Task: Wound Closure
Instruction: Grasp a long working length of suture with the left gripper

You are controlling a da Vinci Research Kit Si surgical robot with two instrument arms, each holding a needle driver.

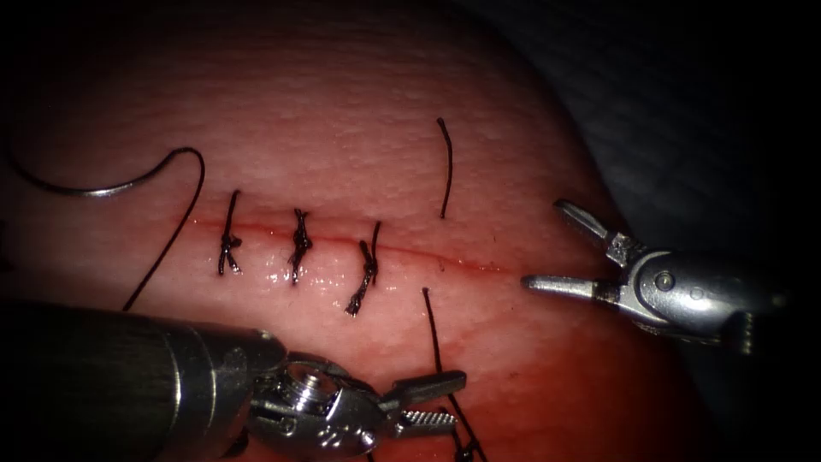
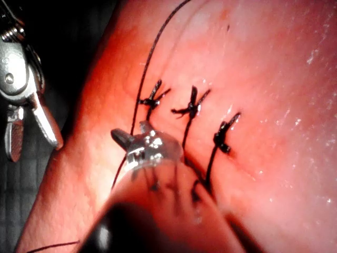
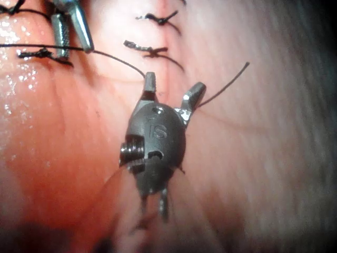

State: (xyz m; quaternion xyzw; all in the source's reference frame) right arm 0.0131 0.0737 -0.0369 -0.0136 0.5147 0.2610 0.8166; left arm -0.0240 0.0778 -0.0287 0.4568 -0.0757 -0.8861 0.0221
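endoscope view: nearest, left steel tool (image 1: 432, 402), jaws open around the dark thread (image 1: 434, 338), not clamping it. right steel tool (image 1: 560, 248) open, empty, at the cut's (image 1: 462, 261) right end. curved silver needle (image 1: 94, 186) lies free far left on tissue (image 1: 359, 103), closer to the left tool.

Both claws, left (image 1: 440, 400) and right (image 1: 547, 244), agape

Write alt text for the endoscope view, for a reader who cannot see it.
Both grippers are open and hold nothing: the right gripper at the right end of the cut, the left gripper below it around a strand of thread. Three tied stitches cross the cut in the tissue. The curved needle lies free on the tissue at far left.
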